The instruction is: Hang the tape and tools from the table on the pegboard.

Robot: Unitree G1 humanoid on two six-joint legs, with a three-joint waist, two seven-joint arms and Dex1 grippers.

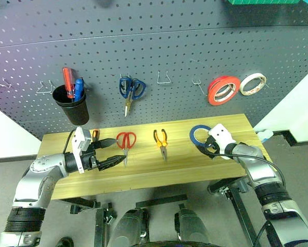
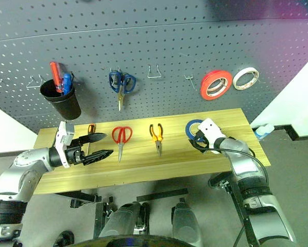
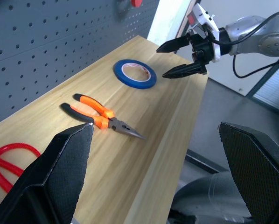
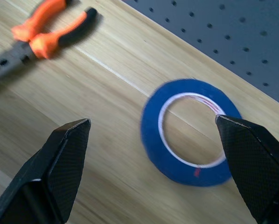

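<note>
On the light wood table the blue tape lies flat at the right. My right gripper is open just at its near edge, and the roll lies ahead between the spread fingers. My left gripper is open and level above the table's left part, next to the red-handled scissors. The orange-and-black pliers lie at mid-table. The screwdriver's orange handle peeks out behind the left gripper. The dark pegboard rises behind the table.
On the pegboard hang blue-handled scissors, a black cup holding screwdrivers, a red-orange tape roll and a white roll. Bare hooks sit between them. The table's right end lies near the right arm.
</note>
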